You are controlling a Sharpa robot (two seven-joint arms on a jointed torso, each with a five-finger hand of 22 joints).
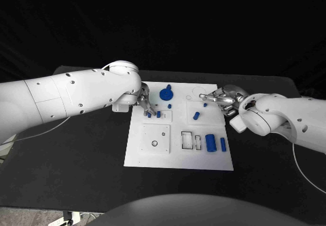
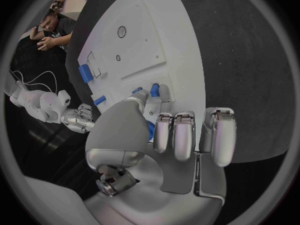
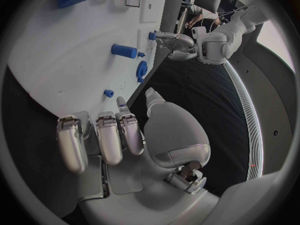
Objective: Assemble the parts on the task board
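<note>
Fingers (image 2: pixel 185 137) on my left hand (image 1: pixel 142 101) curl downward over the far-left part of the task board (image 1: pixel 178 162), and the wrist camera shows the thumb and one fingertip closed above a small blue peg (image 2: pixel 154 91) that stands on the plate, so I read that hand as not gripping it. On my right hand (image 1: pixel 223 99) the fingers (image 3: pixel 100 137) lie side by side, loosely bent, with the thumb held apart, and I see nothing between them; the hand sits at the far-right edge of the board. Nearest to me on the plate, I see a recessed square panel (image 1: pixel 155 138) with a small hole at the left, then two rectangular slots (image 1: pixel 191 141), then two blue cylinders (image 1: pixel 216 141) lying side by side at the right. Farther out, a short blue cylinder (image 1: pixel 195 116) lies tilted near the middle, just in front of my right hand. Beyond that, a blue gear-like disc (image 1: pixel 166 94) with a knob sits near the far edge, between my two hands. All of it rests on the black tabletop (image 1: pixel 81 165).
</note>
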